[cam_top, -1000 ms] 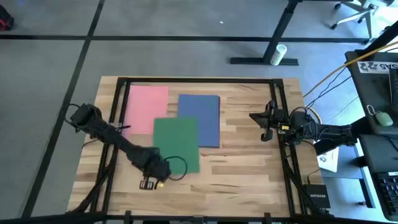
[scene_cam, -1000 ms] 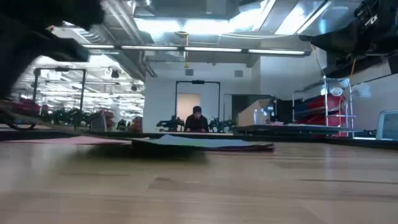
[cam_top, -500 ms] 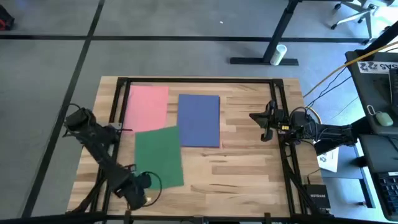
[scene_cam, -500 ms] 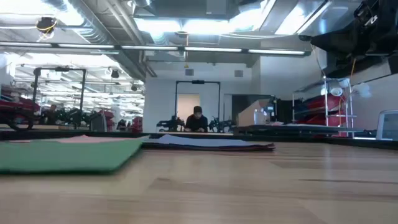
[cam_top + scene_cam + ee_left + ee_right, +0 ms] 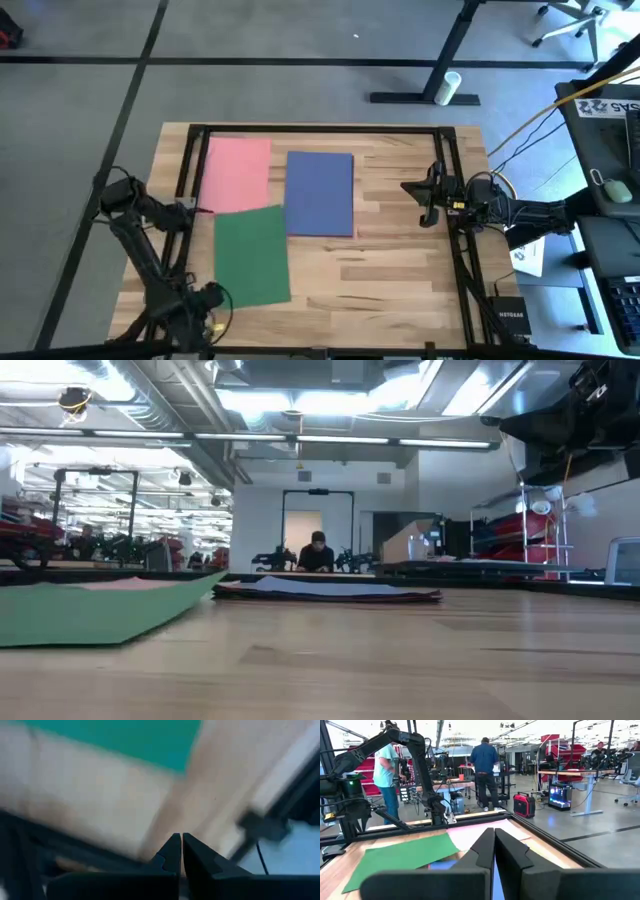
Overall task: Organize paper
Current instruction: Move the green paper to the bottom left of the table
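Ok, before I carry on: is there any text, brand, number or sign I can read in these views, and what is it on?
"NETGEAR", faint, on the black box by the table's near right corner, high view.
Large black characters on the white sheet on the desk at right: too blurred to read.
The pink sheet, blue sheet and green sheet: no print.
Room signage in the right wrist view: illegible.

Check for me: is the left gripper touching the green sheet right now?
Apart. In the high view the left gripper sits near the table's front-left corner, bare wood separating it from the green sheet.
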### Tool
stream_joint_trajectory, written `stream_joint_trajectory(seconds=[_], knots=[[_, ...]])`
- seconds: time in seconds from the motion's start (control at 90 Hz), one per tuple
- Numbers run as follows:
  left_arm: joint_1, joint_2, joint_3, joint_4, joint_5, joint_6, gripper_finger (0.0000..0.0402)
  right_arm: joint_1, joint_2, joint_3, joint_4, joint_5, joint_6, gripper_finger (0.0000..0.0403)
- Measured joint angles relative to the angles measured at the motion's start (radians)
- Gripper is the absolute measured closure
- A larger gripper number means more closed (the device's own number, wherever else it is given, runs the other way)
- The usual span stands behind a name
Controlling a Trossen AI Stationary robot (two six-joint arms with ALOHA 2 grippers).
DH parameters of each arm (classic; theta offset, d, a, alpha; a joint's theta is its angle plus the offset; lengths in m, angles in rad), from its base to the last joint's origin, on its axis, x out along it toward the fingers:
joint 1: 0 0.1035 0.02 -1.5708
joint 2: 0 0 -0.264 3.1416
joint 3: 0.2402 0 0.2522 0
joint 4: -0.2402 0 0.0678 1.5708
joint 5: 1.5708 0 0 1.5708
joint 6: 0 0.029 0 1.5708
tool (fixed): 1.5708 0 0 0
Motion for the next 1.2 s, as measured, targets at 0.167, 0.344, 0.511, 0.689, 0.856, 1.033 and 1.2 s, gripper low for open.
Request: stream_joint_trajectory(seconds=[0.167,0.344,0.511,0.689,0.856,1.033,1.2], knots=[[0.136,0.000,-0.047,-0.017,-0.082,0.169,0.0401,0.000,0.000,0.000,0.000,0.001,0.000,0.0402],[0.213,0.000,-0.142,0.171,-0.084,0.321,0.0401,0.000,0.000,0.000,0.000,0.001,-0.021,0.0402],[0.204,0.000,-0.219,0.252,-0.067,0.308,0.0401,0.000,0.000,0.000,-0.001,0.002,-0.023,0.0402],[0.152,-0.001,-0.262,0.343,-0.063,0.228,0.0401,0.000,0.000,0.000,-0.001,0.002,-0.022,0.0402],[0.095,-0.001,-0.263,0.347,-0.018,0.149,0.0401,0.000,0.000,0.000,0.000,0.003,-0.023,0.0402],[0.042,-0.001,-0.261,0.346,0.061,0.082,0.0401,0.000,0.000,0.000,0.000,0.003,-0.023,0.0402],[0.041,0.001,-0.221,0.274,0.068,0.089,0.0401,0.000,0.000,0.000,0.000,0.003,-0.023,0.0402]])
